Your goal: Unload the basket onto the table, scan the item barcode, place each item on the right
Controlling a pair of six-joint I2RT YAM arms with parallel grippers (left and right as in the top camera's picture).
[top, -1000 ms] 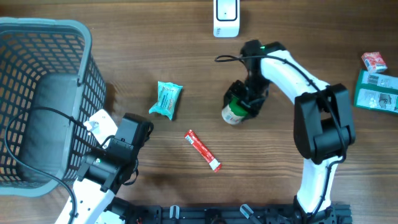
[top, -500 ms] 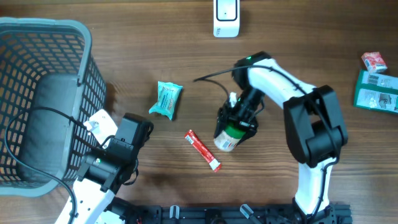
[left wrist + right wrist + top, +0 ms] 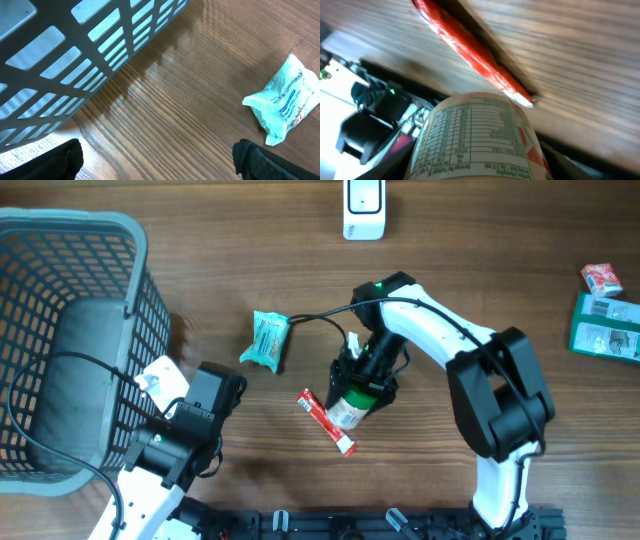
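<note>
- White-labelled cylindrical tub w/ green top point(image 3: 350, 408) is clasped by R gripper point(image 3: 364, 382), mid-table, just beside thin red stick sachet point(image 3: 326, 421).
- L gripper point(image 3: 157, 160) is spread wide, nothing grasped, near grey plastic basket point(image 3: 60, 330).

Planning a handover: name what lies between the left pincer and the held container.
Overhead view: only the red stick packet, lying right beside the container; the rest toward the left pincer is bare table.
</note>
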